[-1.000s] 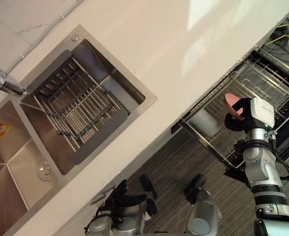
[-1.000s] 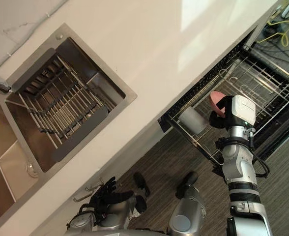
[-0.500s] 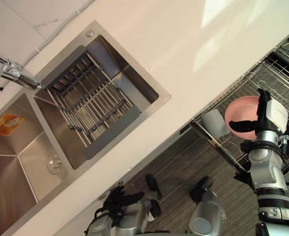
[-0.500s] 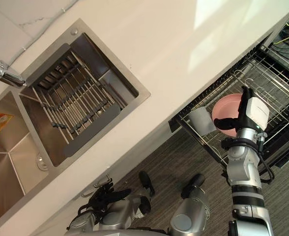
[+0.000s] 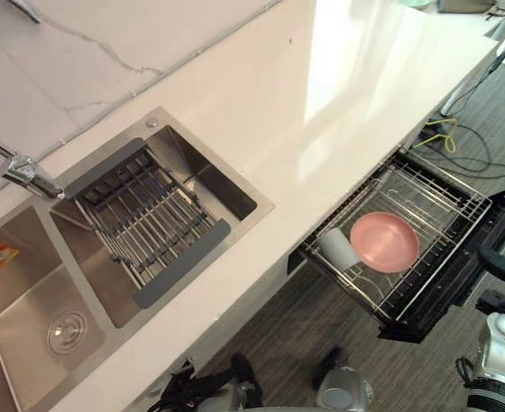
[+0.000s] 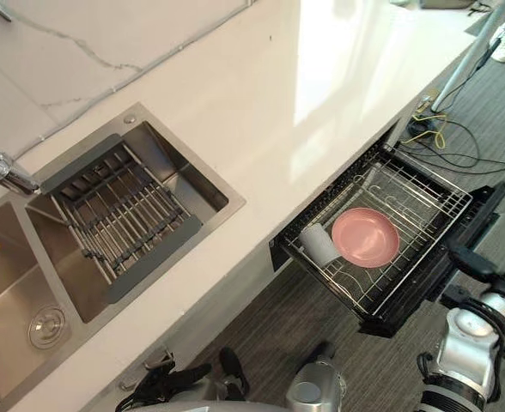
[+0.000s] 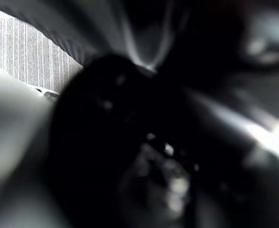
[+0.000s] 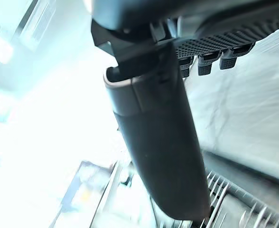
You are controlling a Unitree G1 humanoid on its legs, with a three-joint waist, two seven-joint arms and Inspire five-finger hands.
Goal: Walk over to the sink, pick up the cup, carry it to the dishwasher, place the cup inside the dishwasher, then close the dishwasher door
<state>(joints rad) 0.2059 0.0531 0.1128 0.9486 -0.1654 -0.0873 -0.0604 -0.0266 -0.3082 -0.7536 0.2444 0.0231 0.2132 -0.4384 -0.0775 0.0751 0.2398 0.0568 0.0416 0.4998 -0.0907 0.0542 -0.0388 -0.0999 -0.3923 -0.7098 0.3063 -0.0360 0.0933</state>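
Cup (image 5: 338, 249) lies on its side at the near-left corner of the pulled-out dishwasher rack (image 5: 446, 193). It is just beside a pink bowl (image 5: 384, 242) that sits mouth-up in the rack's middle; whether the two touch cannot be told. Both rest on the wire grid, judged a steady enough seat for sliding the rack in. Right hand (image 5: 503, 267) hovers to the right of the rack, near the lowered dishwasher door (image 5: 459, 276), with fingers (image 8: 215, 61) straight, thumb extended, holding nothing. Door open; closing not yet done. Left hand (image 6: 154, 390) hangs low at the near edge. Sink (image 5: 209, 176), set in the surface (image 5: 321, 112), holds a slatted drain insert (image 5: 145, 223).
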